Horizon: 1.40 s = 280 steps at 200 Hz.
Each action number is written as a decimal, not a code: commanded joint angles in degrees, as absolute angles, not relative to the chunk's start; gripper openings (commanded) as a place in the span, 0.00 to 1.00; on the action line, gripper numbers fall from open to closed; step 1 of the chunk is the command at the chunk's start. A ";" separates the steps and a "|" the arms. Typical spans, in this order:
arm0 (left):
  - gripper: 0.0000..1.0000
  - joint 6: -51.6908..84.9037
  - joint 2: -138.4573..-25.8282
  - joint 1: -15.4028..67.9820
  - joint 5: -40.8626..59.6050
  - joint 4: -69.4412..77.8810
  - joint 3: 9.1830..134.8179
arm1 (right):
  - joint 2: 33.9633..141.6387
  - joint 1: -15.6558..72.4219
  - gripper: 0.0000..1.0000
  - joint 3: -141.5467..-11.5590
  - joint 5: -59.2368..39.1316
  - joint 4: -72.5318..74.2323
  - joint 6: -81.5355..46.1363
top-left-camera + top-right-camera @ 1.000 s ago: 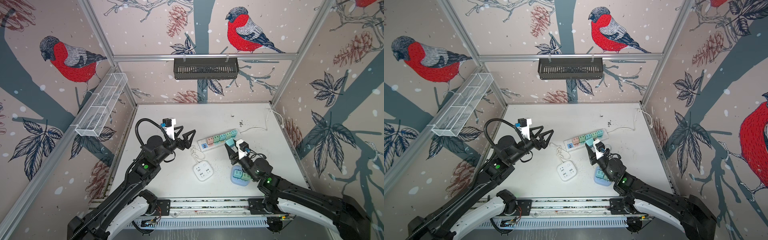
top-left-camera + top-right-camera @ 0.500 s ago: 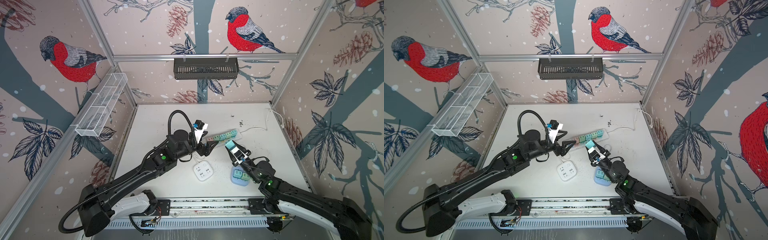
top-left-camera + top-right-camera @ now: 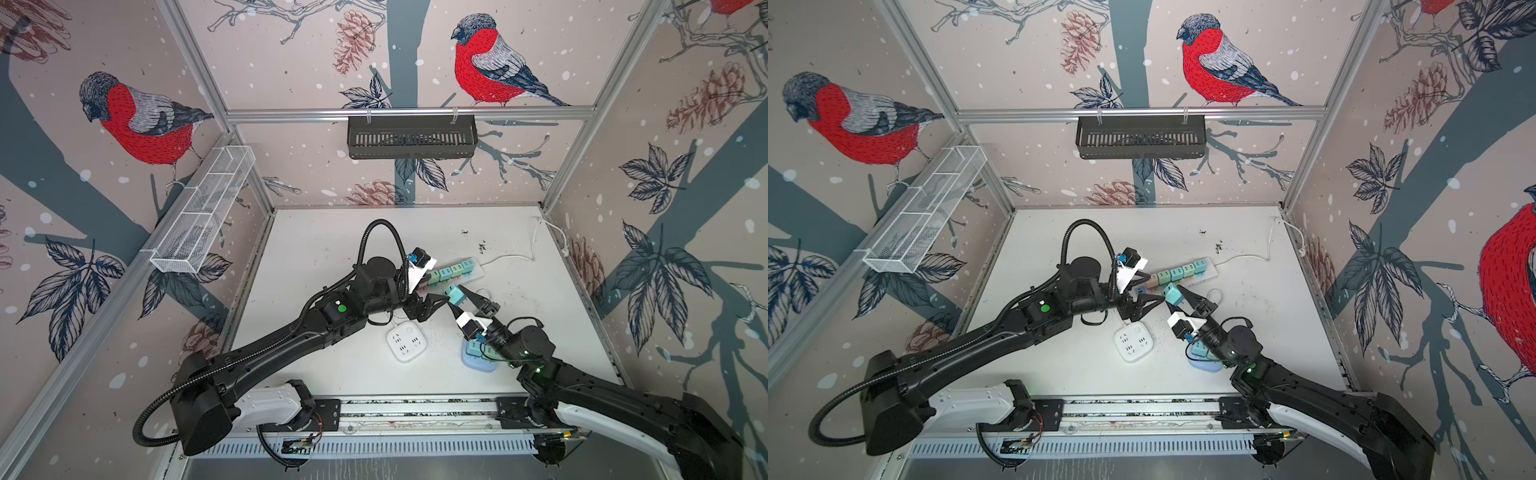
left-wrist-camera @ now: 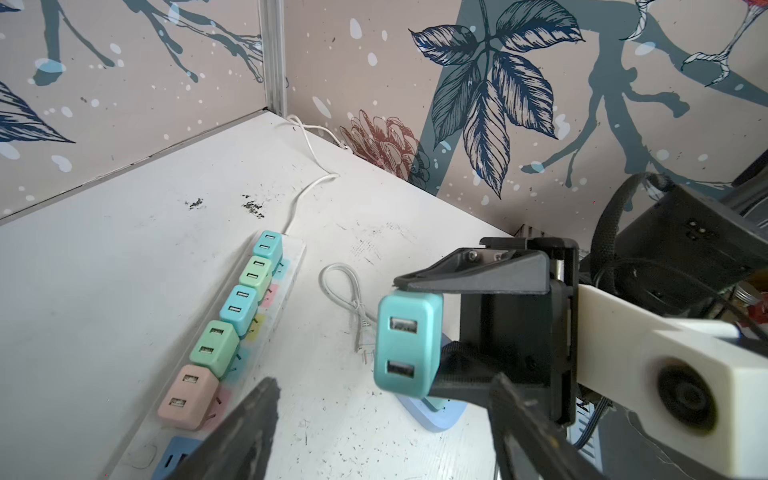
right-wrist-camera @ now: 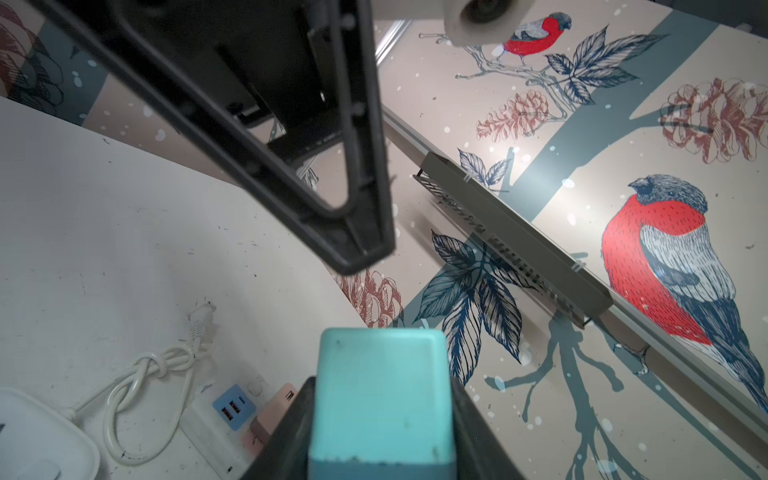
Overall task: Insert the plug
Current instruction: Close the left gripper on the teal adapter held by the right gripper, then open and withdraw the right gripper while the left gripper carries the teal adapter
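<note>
- Teal plug (image 4: 407, 345): two USB ports on its face, held in the air over the middle of the tabletop (image 3: 324, 249), just on the near side of the power strip.
- Right gripper (image 3: 456, 296): jaws closed on the teal plug's two sides.
- Left gripper (image 3: 1155, 287): jaws spread apart and empty. One tip is close to the teal plug, but whether it touches cannot be told.
- Power strip (image 4: 293, 266): lies flat about mid-tabletop, slanting toward the far right corner. Five coloured plugs sit in a row in it.
- White square socket (image 3: 406, 343): flat, toward the middle of the near edge.
- Pale blue base (image 3: 478, 363): beside that socket, partly under the right arm.
- White cord (image 4: 340, 291): looped, between strip and base.
</note>
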State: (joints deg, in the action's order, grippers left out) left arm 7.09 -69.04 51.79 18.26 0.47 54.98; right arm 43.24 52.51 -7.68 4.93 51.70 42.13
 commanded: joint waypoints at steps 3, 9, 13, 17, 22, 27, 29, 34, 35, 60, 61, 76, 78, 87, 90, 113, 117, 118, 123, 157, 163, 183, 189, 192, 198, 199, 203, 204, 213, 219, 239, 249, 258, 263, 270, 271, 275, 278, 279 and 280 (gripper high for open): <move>0.76 6.48 -69.43 52.03 21.53 1.92 55.00 | 42.50 53.49 0.03 -7.31 0.65 55.83 44.14; 0.74 6.59 -69.74 52.03 21.74 1.97 55.06 | 42.46 53.82 0.03 -7.30 0.50 55.94 44.41; 0.74 6.72 -69.93 52.10 21.88 1.87 55.25 | 42.45 54.04 0.03 -7.30 0.43 56.05 44.68; 0.73 6.76 -70.12 52.11 22.15 1.84 55.20 | 42.54 54.36 0.03 -7.30 0.48 55.97 44.85; 0.72 6.84 -70.41 52.16 22.42 1.84 55.35 | 42.54 54.67 0.03 -7.37 0.65 56.02 45.06; 0.72 6.84 -70.66 52.21 22.66 1.93 55.37 | 42.62 54.94 0.03 -7.44 0.89 56.07 45.14; 0.72 6.78 -70.77 52.27 22.74 1.98 55.44 | 42.69 55.04 0.03 -7.53 0.95 56.07 45.17; 0.72 6.82 -71.10 52.38 22.92 1.79 55.80 | 42.71 55.29 0.03 -7.52 1.10 56.09 45.33; 0.71 6.80 -71.15 52.38 22.98 1.69 55.94 | 42.71 55.38 0.03 -7.49 1.17 56.13 45.34; 0.65 6.01 -72.50 53.29 23.08 -0.06 56.85 | 42.79 55.88 0.03 -7.60 1.24 56.27 45.75; 0.64 5.99 -72.59 53.37 23.05 -0.12 56.86 | 42.75 55.84 0.03 -7.62 1.24 56.26 45.77; 0.57 5.98 -72.81 53.78 23.07 -0.89 58.42 | 42.80 55.98 0.03 -7.82 1.12 55.97 45.77; 0.56 5.93 -72.83 53.85 23.10 -0.82 58.40 | 42.87 55.98 0.03 -7.82 1.27 55.92 45.78; 0.51 5.93 -72.74 53.96 23.11 -0.32 57.90 | 42.81 56.01 0.03 -7.91 1.46 55.67 45.87; 0.49 5.97 -72.69 53.96 23.03 -0.19 57.80 | 42.81 56.07 0.03 -8.01 1.61 55.64 45.87; 0.38 6.15 -73.03 54.14 23.15 -0.23 57.74 | 42.79 56.03 0.03 -7.76 2.56 56.23 46.05; 0.38 6.15 -73.16 54.20 23.20 -0.18 57.81 | 42.73 56.07 0.03 -7.76 2.75 56.33 46.08; 0.38 6.11 -73.23 54.21 23.25 -0.18 57.82 | 42.77 56.03 0.03 -7.75 2.78 56.33 46.07; 0.38 6.09 -73.42 54.23 23.29 -0.17 57.95 | 42.80 56.07 0.03 -7.80 2.89 56.32 46.10; 0.55 5.32 -75.13 55.08 22.22 -2.96 60.13 | 42.74 56.02 0.03 -8.15 3.98 55.71 46.78; 0.55 5.19 -75.35 55.28 21.91 -3.52 60.58 | 42.58 55.99 0.03 -8.09 4.12 55.63 46.84; 0.54 4.67 -75.29 55.89 21.80 -3.39 60.05 | 42.32 55.97 0.03 -7.91 4.57 55.41 46.91; 0.52 4.58 -75.36 55.98 21.75 -2.88 59.81 | 42.21 55.99 0.03 -7.94 4.48 55.28 46.97; 0.51 4.53 -75.48 55.98 21.79 -2.82 59.78 | 42.16 55.94 0.03 -7.91 4.42 55.21 46.89; 0.48 4.57 -75.72 55.99 21.80 -3.04 59.97 | 42.02 55.99 0.03 -7.98 4.35 55.07 46.91; 0.48 4.53 -75.79 55.99 21.80 -3.10 60.00 | 42.06 55.99 0.03 -7.94 4.28 55.09 46.88; 0.47 4.44 -76.08 56.03 21.84 -3.37 60.22 | 42.00 55.94 0.03 -7.92 4.26 55.11 46.79; 0.47 4.42 -76.14 56.01 21.86 -3.44 60.26 | 41.96 55.96 0.03 -7.87 4.28 55.11 46.77; 0.45 4.14 -76.69 56.03 21.97 -3.93 60.62 | 41.79 55.98 0.03 -7.83 4.24 55.18 46.68; 0.43 3.92 -77.06 56.07 21.97 -4.27 60.97 | 41.75 55.96 0.03 -7.83 4.37 55.35 46.55; 0.31 3.26 -78.20 56.12 22.06 -5.77 62.19 | 41.77 55.99 0.03 -7.83 4.27 55.55 46.83; 0.15 3.16 -78.40 56.16 21.91 -6.00 62.51 | 41.75 55.98 0.04 -7.95 4.25 55.55 46.77; 0.00 3.33 -78.23 56.15 21.61 -6.13 62.66 | 41.80 55.92 0.10 -7.91 4.24 55.69 46.57; 0.00 3.50 -77.94 56.16 21.18 -6.23 62.67 | 41.77 55.87 0.15 -7.83 4.38 55.79 46.45; 0.00 3.76 -77.45 56.16 20.69 -5.88 62.31 | 41.80 55.85 0.24 -7.86 4.50 55.90 46.36; 0.00 3.77 -77.40 56.12 20.59 -5.80 62.27 | 41.78 55.88 0.25 -7.89 4.54 55.90 46.29; 0.00 3.78 -77.00 56.16 20.35 -5.34 61.73 | 41.73 55.90 0.31 -7.91 4.71 55.81 45.99; 0.00 3.70 -76.72 56.15 20.05 -4.75 61.34 | 41.66 55.88 0.35 -7.95 4.81 55.79 45.86; 0.00 3.70 -76.64 56.20 19.95 -4.53 61.17 | 41.61 55.89 0.37 -7.93 4.82 55.76 45.83; 0.00 3.69 -76.51 56.14 19.91 -4.33 61.08 | 41.59 55.89 0.38 -7.92 4.87 55.74 45.81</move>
